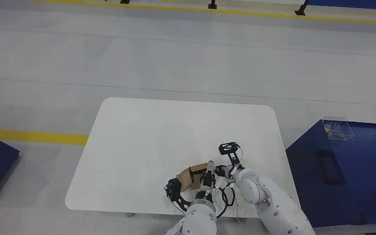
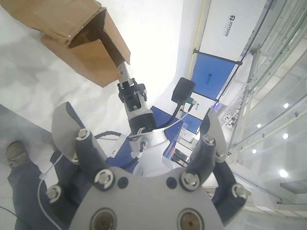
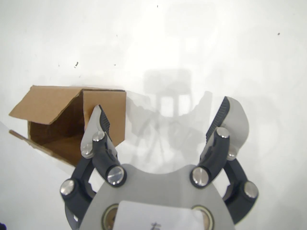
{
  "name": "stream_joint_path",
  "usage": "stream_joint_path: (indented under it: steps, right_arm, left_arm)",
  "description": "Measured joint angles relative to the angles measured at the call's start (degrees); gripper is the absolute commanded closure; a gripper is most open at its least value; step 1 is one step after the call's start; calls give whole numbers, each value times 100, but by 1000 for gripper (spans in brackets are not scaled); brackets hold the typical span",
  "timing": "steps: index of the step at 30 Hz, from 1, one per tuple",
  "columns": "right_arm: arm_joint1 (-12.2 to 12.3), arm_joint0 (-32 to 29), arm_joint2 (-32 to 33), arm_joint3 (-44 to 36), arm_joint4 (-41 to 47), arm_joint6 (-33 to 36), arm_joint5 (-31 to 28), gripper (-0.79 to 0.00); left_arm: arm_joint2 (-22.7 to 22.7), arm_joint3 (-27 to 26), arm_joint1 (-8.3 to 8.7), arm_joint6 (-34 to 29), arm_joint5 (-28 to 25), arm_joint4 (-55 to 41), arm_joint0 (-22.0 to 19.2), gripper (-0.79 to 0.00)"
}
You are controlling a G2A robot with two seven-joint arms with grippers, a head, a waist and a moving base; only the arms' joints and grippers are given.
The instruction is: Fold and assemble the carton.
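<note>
A small brown carton (image 1: 194, 175) lies on its side near the front edge of the white table (image 1: 176, 129), one end open with loose flaps. My right gripper (image 3: 163, 106) is open beside that open end; one of its fingers (image 3: 100, 120) rests against a side flap of the carton (image 3: 60, 120). In the left wrist view that same right gripper (image 2: 123, 72) touches the rim of the carton (image 2: 72, 25). My left gripper (image 2: 136, 113) is open, holds nothing, and is raised well above the table, over the carton's right end.
A blue cabinet (image 1: 335, 170) with a clear plastic box (image 1: 338, 126) on it stands right of the table. The table's far and left parts (image 1: 153, 135) are bare white surface. The front edge runs close behind both arms.
</note>
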Motion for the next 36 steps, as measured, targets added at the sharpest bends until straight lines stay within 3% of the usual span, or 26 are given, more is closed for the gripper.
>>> stream_joint_path:
  steps: [5,9,13,16,22,25,30,36]
  right_arm:
    - [46,-146,297,-179,-100,-202,-109,-785]
    - [121,-526,728,-685,45,-519,-452,-785]
    - [143,-922,903,-1028,40,-1072,-691,-785]
    - [136,-949,897,-1043,136,-1011,-673,-785]
    - [139,-941,919,-1024,67,-1065,-604,-785]
    - [120,-1004,792,-989,-718,-1832,-281,-785]
    - [63,-962,484,-699,-1356,-2734,-637,-785]
    - [-5,-958,141,-369,-1544,-3383,-1174,-785]
  left_arm:
    - [-4,1,1,0,-4,4,-2,-785]
    - [-122,-36,50,129,-336,522,102,-785]
    - [-469,-373,120,318,-987,873,424,-785]
    - [-515,-405,125,441,-1569,985,472,-785]
    - [-513,-393,126,408,-1240,975,460,-785]
    - [-467,-217,154,344,-1382,1481,473,-785]
    - [-324,242,257,-75,-1690,2286,591,-785]
    - [-354,402,471,-404,-2518,2288,887,-785]
